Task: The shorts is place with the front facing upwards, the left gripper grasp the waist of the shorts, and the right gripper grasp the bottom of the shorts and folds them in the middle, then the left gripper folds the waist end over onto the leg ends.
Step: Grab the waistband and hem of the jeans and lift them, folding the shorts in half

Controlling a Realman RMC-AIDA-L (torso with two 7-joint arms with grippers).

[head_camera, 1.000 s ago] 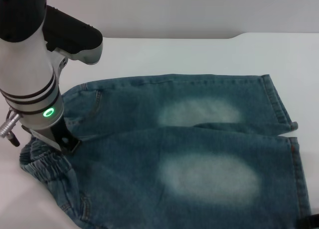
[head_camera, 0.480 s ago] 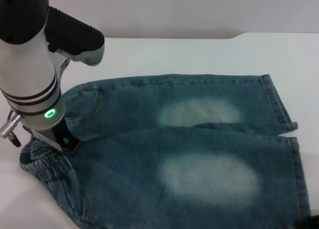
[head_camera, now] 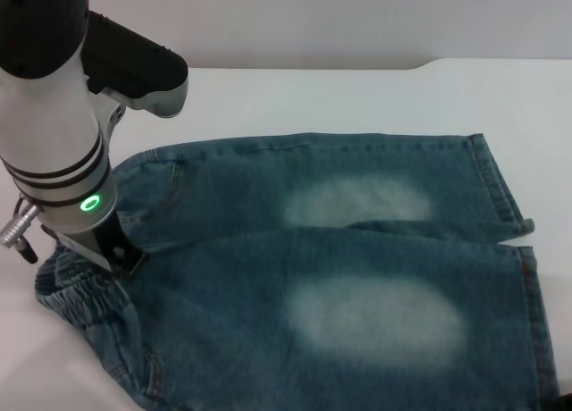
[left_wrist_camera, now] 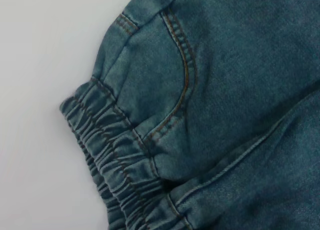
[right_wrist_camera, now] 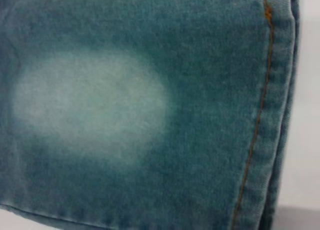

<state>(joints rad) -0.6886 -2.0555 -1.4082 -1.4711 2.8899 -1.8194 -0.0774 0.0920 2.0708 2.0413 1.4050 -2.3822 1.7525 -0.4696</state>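
Note:
The blue denim shorts (head_camera: 268,259) lie flat with the front up, a pale faded patch (head_camera: 375,322) on each leg. The ruched elastic waist (head_camera: 80,295) is bunched at the left, and the leg ends (head_camera: 500,183) point right. My left gripper (head_camera: 114,250) hangs low over the waist, its black claw right at the denim beside the elastic. The left wrist view shows the waist (left_wrist_camera: 110,160) and a pocket seam (left_wrist_camera: 185,75) close below. Only a dark sliver of my right gripper (head_camera: 565,404) shows at the near leg's hem. The right wrist view shows that hem (right_wrist_camera: 265,115) from close up.
The shorts rest on a white table (head_camera: 313,98), whose far edge runs along the back with a step at the back right. The left arm's white body hides the table's left side.
The dark tip of the right gripper at the bottom right corner has slid down, almost out of the head view. The left arm and the shorts have barely moved.

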